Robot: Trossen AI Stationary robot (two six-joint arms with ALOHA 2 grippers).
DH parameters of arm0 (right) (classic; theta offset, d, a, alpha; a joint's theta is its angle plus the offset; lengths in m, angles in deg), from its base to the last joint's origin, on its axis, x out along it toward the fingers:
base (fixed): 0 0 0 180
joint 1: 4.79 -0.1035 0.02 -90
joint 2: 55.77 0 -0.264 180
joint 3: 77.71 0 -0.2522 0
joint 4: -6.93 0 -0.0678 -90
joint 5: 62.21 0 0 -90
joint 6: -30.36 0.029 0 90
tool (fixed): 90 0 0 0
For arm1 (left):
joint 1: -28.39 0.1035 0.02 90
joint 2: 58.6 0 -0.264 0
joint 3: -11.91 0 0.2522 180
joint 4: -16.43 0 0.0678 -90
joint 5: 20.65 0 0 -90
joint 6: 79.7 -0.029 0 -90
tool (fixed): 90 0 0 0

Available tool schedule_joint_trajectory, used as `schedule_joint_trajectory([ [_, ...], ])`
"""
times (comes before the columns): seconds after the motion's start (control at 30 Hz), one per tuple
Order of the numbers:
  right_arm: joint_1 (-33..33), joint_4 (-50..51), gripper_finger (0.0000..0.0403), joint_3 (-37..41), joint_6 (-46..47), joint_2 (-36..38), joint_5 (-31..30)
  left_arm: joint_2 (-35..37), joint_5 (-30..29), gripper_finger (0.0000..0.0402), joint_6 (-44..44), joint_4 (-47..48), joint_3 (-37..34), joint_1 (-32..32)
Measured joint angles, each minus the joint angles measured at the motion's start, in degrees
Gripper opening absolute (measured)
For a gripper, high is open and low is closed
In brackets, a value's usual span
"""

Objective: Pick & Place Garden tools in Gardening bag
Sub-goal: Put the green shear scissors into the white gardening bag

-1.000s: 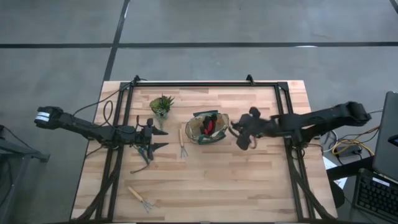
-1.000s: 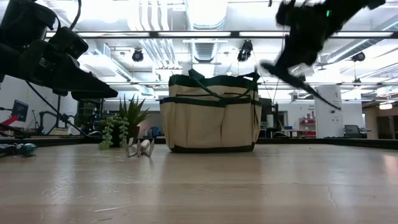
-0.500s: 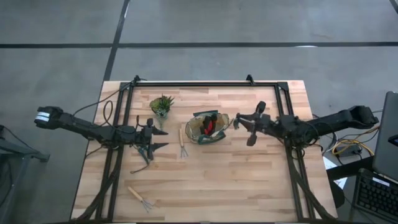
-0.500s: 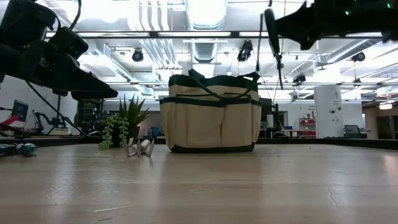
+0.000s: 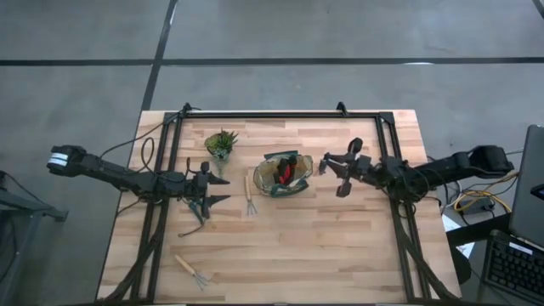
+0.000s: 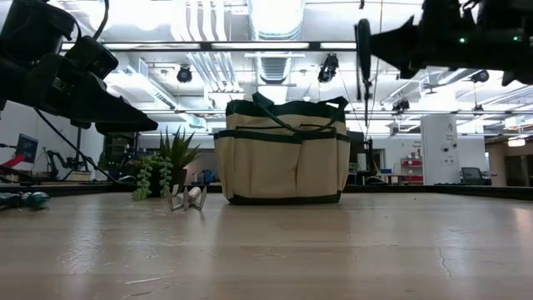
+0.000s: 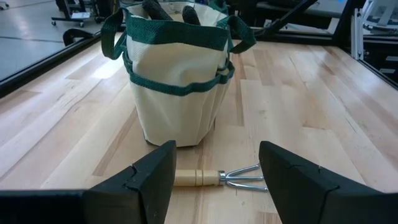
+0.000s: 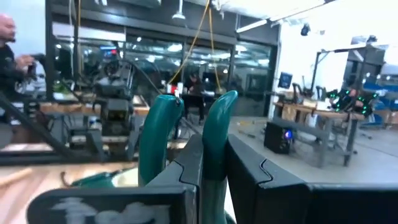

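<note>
Shears (image 8: 186, 143) upright (handles skyward), clamped in right hand (image 5: 340, 168) beside bag (image 5: 283, 174).

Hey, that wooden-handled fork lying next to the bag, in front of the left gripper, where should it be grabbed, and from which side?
Take the fork by its wooden handle, from above, with the fingers across it. It lies flat, and the handle is straight and free, while the tines are thin and splayed. The open left gripper faces it. The right gripper holds the pruning shears.

Overhead cam plus table-level cam, both on gardening bag (image 5: 284, 175).
</note>
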Motion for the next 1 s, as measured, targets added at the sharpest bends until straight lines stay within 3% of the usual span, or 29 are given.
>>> schedule_joint_trajectory([
  [0.2,1.3,-1.8,0.0035,-1.7,-0.7,-7.4,0.0,0.0,0.0,0.0234,0.0,0.0,0.0,0.0],
  [0.43,1.4,-15.3,0.0034,-1.7,-4.1,-13.4,-0.1,0.0,0.0,0.0234,0.0,0.0,0.0,0.0],
  [1.0,2.0,-21.3,0.0034,-3.5,-2.8,-24.2,3.5,0.0,0.0,0.0234,0.0,0.0,0.0,0.0],
])
